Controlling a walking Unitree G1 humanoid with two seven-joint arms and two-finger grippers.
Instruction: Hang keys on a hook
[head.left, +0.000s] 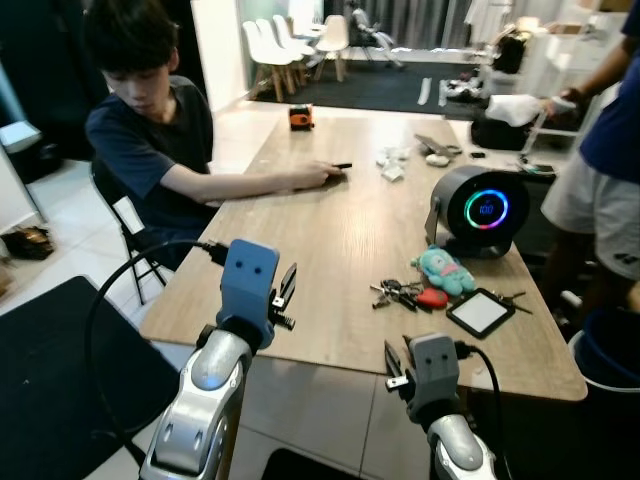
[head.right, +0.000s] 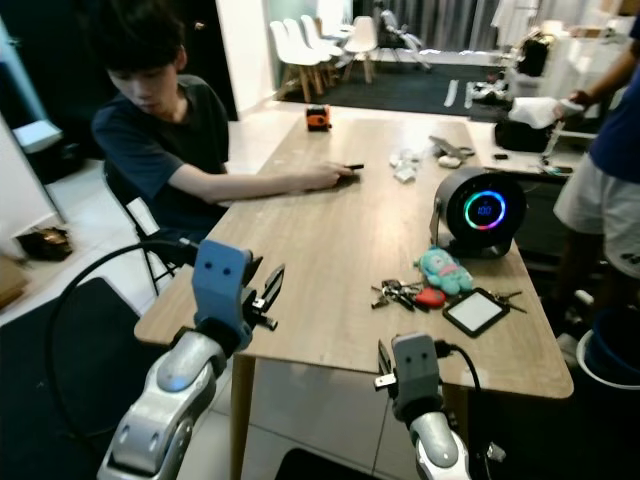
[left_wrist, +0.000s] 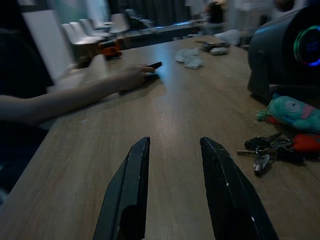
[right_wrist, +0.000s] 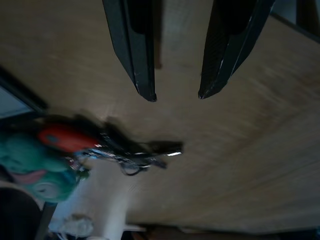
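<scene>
A: Quick status, near to far pls.

B: Nearest: right gripper (head.left: 392, 366) low at the counter's (head.left: 330, 250) front edge, fingers apart, nothing btwn them. Wrist cam has it pointing across the wood w/ the keys (right_wrist: 131, 152) a bit ahead of the tips, not touching. Left gripper (head.left: 285, 293) raised over the front-left part of the counter, fingers also spread, empty.

A: And the keys?

B: Flat on the counter, right side, bunched up. Red fob (head.left: 432, 297) attached, teal plush toy (head.left: 445, 269) touching the bunch on its far side, a white card in a black frame (head.left: 481, 312) just beside. Round dark speaker w/ a lit ring (head.left: 480, 208) behind that.

A: Hook?

B: Can't spot one anywhere.

A: People?

B: One seated at the left side, hand (head.left: 320, 176) resting on the counter mid-way back; another standing at far right.

A: So progress?

B: Basically zero, imo. Keys not picked up, let alone hung. Left to do: close on the bunch, lift, find the hook, hang. Right gripper looks best placed for the grab.
</scene>
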